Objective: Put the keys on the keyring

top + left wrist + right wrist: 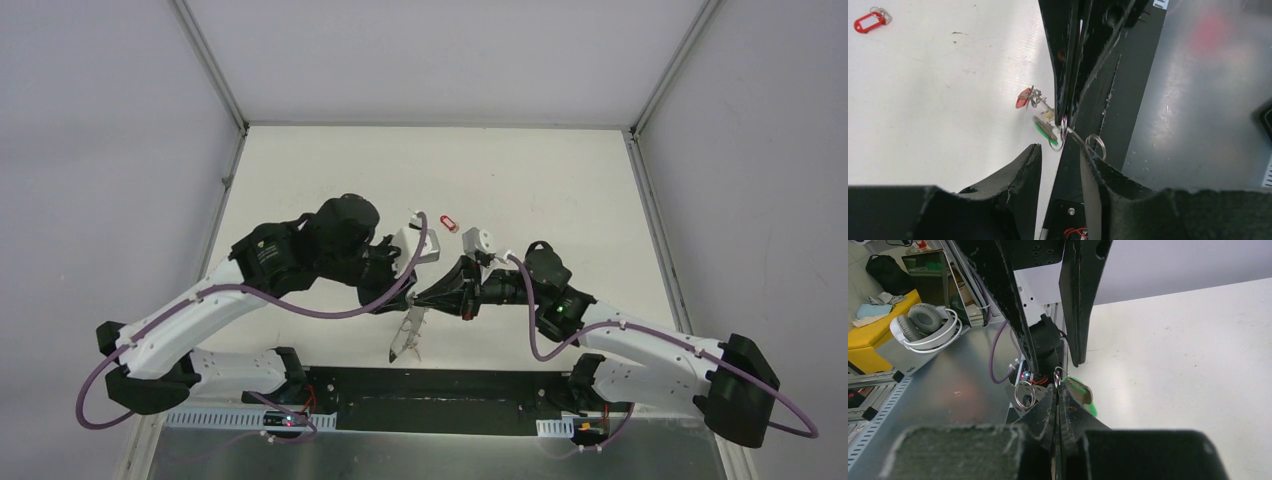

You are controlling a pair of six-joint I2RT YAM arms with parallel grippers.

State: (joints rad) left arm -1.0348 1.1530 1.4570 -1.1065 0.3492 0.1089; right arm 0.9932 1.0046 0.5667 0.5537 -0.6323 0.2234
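My right gripper [1058,389] is shut on the keyring [1057,376], a thin wire hoop seen edge-on at its fingertips. A green-tagged key [1045,131] and a red-tagged key [1024,97] hang from the keyring [1063,131] just past the pinch. A small silver ring [1096,145] sticks out on the other side. My left gripper [1060,150] stands open right beside the right one, tips on either side of the ring, gripping nothing. From above, both grippers meet over the table's near middle, left [400,285] and right [420,298], with the keys [405,340] dangling. Another red-tagged key [447,222] lies on the table.
The dark base rail [430,385] and metal front plate [1198,125] run just below the hanging keys. Grey walls enclose the white table [560,190] on three sides. Headphones [923,327] lie outside the cell.
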